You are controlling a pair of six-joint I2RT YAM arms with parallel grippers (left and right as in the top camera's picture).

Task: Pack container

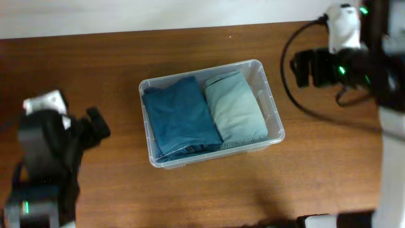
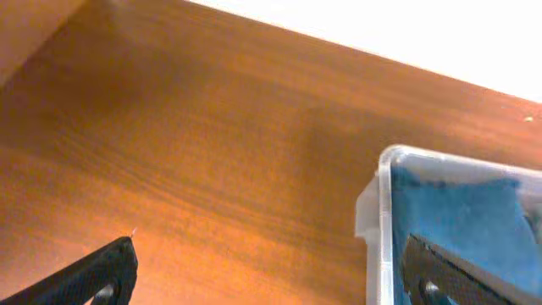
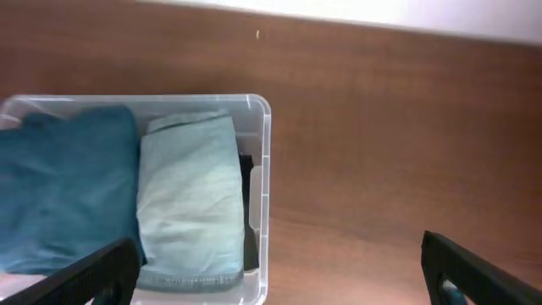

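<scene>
Overhead view: on the brown wooden table (image 1: 95,63) the left gripper (image 1: 96,125) sits at about 8 o'clock from the clear rectangular plastic container (image 1: 269,101), well apart from it. Seen by the left wrist camera, the left gripper (image 2: 267,258) has its 2 dark fingers spread wide with only bare wood between them, so it is released and carries nothing. The container's rounded corner (image 2: 385,212) shows at that view's 4 o'clock.

The container stands near the middle of the table, its long sides running roughly from 9 toward 3 and tipped a little toward 2. Inside lie 2 folded cloths side by side. The dark blue folded cloth (image 1: 180,117) fills the 9 o'clock half and the pale green folded cloth (image 1: 234,107) the 3 o'clock half. They touch along their inner edges, and both lie flat below the rolled rim. Laid this way they share the floor without stacking, which I judge keeps the load low enough to close or carry.

The right gripper (image 1: 310,66) is at about 2 o'clock from the container, also apart from it. In the right wrist view the right gripper (image 3: 278,250) is likewise spread wide and empty, looking down on the pale cloth and the near wall (image 3: 262,169).

With both tools free and nothing loose on the table, the packing looks finished or close to it.
</scene>
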